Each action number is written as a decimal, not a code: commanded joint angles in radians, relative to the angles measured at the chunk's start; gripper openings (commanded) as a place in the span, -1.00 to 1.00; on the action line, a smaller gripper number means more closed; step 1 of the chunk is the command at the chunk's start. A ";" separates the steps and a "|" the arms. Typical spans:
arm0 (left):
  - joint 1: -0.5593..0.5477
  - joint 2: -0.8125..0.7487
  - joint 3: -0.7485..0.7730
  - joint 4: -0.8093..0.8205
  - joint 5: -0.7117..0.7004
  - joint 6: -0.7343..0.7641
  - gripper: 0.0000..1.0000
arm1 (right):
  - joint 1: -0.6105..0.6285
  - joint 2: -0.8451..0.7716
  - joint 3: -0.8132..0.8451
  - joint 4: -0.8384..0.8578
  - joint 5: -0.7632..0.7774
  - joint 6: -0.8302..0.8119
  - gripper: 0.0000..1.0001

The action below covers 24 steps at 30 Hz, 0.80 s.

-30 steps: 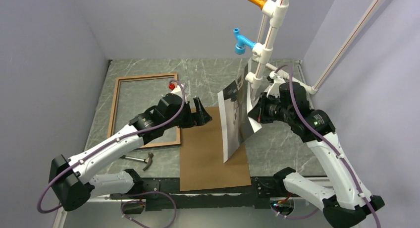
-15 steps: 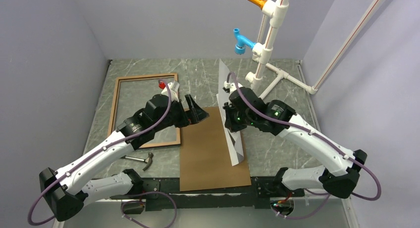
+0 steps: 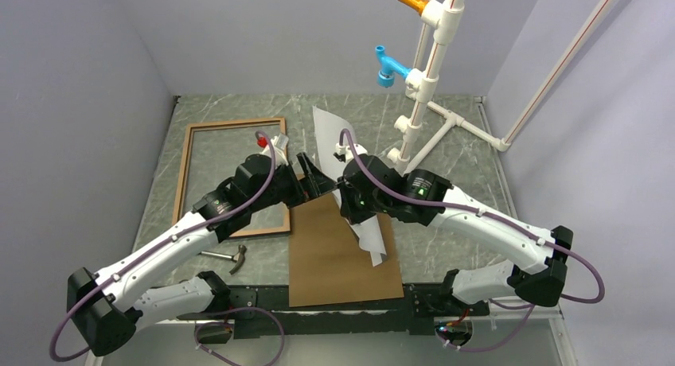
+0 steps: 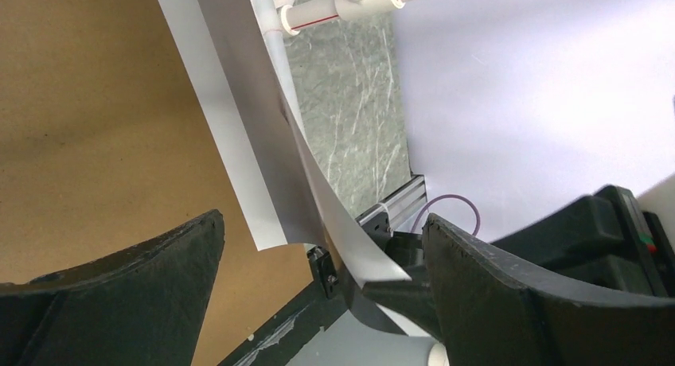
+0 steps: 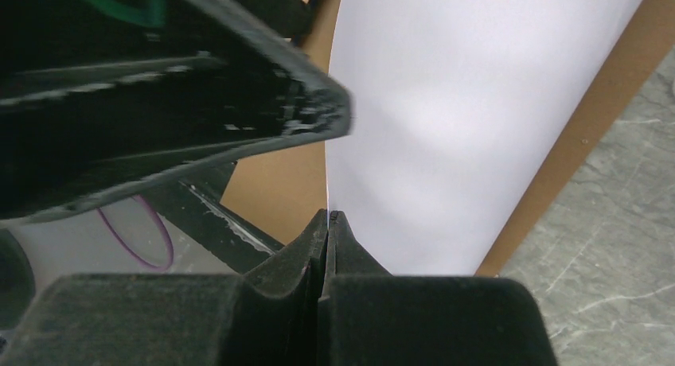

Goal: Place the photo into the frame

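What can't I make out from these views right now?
- photo: top view shows only its white back; left wrist sees it at a grazing angle.
- frame: right rail partly covered by the left arm, top view.
- right gripper: fingertips hidden behind its own wrist, top view.

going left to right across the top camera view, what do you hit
frame → photo → pipe stand
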 commanded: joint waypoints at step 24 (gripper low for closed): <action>0.048 -0.005 -0.166 0.200 0.031 -0.104 -0.50 | 0.054 -0.029 -0.073 0.229 -0.115 0.060 0.29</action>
